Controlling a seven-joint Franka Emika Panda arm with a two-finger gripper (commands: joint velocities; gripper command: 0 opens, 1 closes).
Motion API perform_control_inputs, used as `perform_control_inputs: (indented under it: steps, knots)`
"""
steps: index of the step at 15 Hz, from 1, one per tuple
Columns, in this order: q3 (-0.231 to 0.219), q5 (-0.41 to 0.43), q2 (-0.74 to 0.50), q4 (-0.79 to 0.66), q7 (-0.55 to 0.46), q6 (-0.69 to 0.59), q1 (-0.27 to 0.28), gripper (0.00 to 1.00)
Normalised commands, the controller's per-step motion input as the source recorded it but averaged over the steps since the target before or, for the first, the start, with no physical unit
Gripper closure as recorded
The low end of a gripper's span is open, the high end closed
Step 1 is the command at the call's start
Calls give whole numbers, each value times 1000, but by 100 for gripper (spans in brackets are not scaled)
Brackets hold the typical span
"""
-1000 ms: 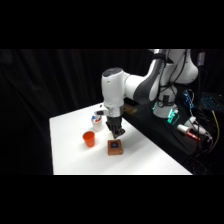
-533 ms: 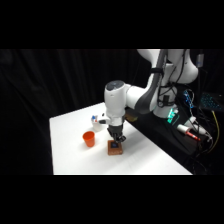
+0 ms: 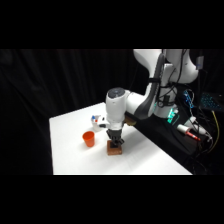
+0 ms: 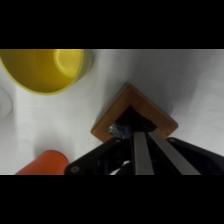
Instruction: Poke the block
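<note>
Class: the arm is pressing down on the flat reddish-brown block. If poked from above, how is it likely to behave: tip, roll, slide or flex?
The block looks low and flat, lying on the table, so it probably won't tip or roll. Its crisp edges suggest it is stiff, so it is unlikely to flex. With the end effector on top, a slanted poke might slide it across the smooth tabletop.

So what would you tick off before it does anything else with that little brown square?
1. Tool over the block: ok, its fingers come down on the block's top.
2. Fingers together for poking: ok, they lie side by side in the wrist view.
3. Actual contact with the block: cannot tell, the tips hide the spot.
4. Block flat on the table: ok.
5. Orange cup clear of the tool: ok, it stands apart beside the block.
6. Yellow cup clear: ok, apart from the block.
</note>
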Motion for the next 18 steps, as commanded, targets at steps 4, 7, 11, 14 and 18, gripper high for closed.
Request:
perform_control_inputs:
  steps: [4,7,11,14,18]
  knots:
    - [-73,-113,6,56,118,14,83,100]
    - [106,75,-267,-3,-117,-372,-61,99]
    - [145,133,-414,-4,-239,-490,-124,99]
    - [111,111,-419,4,-224,-437,-118,100]
    - [104,108,-333,40,-218,-382,-113,100]
